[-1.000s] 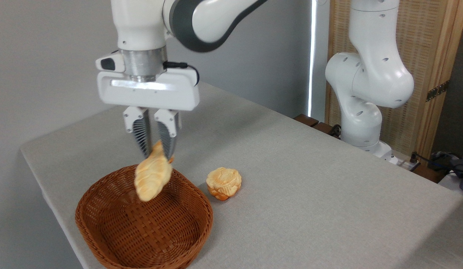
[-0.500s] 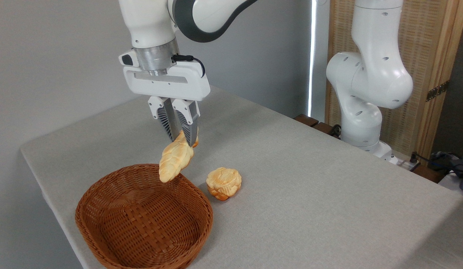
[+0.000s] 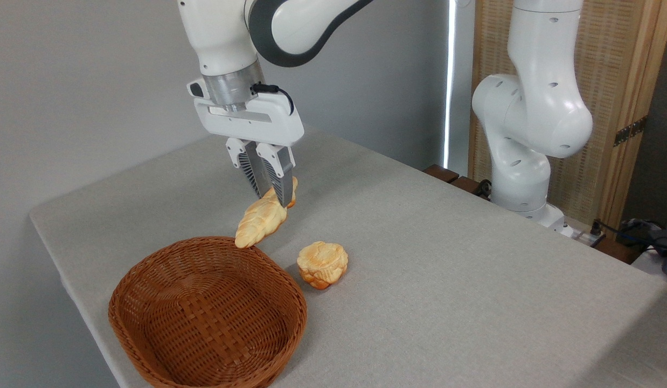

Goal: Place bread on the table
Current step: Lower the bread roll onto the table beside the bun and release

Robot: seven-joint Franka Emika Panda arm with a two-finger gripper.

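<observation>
My brown woven wicker basket (image 3: 207,318) sits hollow on the light grey cloth worktop (image 3: 446,280), my tool (image 3: 271,195) pinches the pale-golden braided loaf (image 3: 259,220) aloft above the basket's far rim, near the small round ridged bun (image 3: 322,263).

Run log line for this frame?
gripper: shut on braided loaf | loaf: airborne, beyond wicker basket rim | bun: on table
</observation>
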